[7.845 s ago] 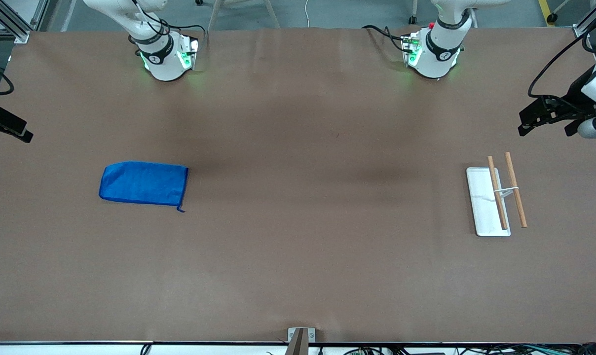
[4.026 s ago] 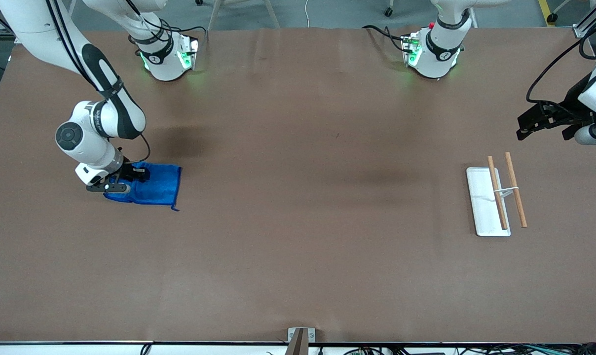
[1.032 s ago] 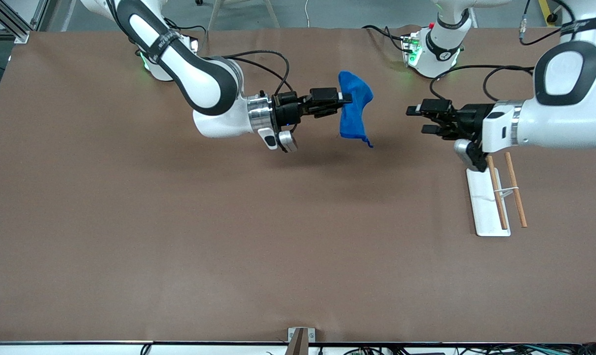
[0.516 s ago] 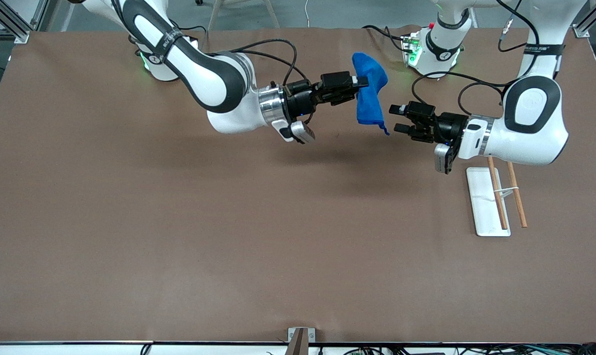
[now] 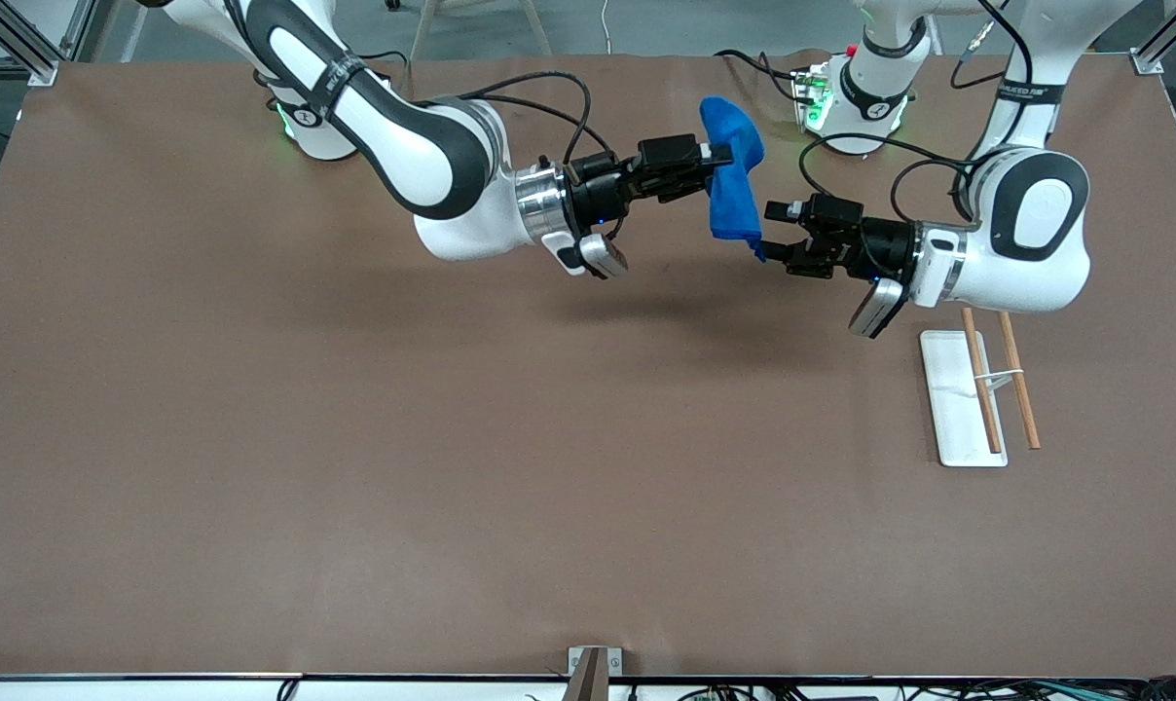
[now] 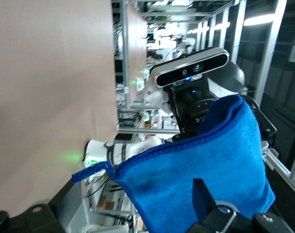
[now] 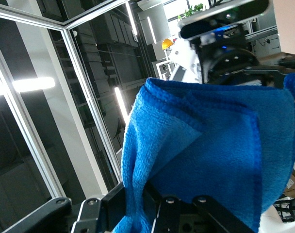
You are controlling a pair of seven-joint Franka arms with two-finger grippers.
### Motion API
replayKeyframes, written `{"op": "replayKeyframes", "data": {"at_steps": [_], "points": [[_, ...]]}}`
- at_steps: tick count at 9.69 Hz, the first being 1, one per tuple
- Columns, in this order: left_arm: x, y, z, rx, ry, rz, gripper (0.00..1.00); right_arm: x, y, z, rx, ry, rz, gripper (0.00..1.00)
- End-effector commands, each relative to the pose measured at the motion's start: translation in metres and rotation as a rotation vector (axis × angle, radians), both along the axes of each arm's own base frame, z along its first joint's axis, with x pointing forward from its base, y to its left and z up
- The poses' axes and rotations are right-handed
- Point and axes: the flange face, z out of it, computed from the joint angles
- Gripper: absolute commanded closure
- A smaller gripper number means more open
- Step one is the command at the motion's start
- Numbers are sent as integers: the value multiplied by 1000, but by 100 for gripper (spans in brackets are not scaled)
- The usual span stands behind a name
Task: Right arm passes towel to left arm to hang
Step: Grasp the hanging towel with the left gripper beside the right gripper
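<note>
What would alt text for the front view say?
Above a brown table, the right gripper holds up a blue towel while the open left gripper reaches its lower edge. A white tray with wooden rods lies toward the left arm's end.

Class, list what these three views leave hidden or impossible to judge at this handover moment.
1. Front view: whether the left gripper touches the towel; the cloth overlaps its tips.
2. Left wrist view: the left gripper's fingers are cut off by the picture's edge.
3. Right wrist view: the towel covers where the right gripper pinches it.
4. The rack: its stand is too small to make out.
</note>
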Motion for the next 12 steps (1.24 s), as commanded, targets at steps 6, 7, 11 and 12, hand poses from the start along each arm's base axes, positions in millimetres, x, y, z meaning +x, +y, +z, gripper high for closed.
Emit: {"op": "replayKeyframes", "data": {"at_steps": [6, 7, 11, 12], "points": [[-39, -15, -9, -301, -6, 289, 37, -5, 10, 3, 5, 10, -17, 99], [-38, -12, -9, -301, -19, 296, 66, -5, 10, 3, 5, 10, -17, 99], [-41, -8, -16, -288, 1, 294, 96, -4, 10, 5, 8, 12, -17, 97], [-41, -5, -23, -268, 9, 281, 95, -1, 7, 4, 5, 37, -16, 96]]}}
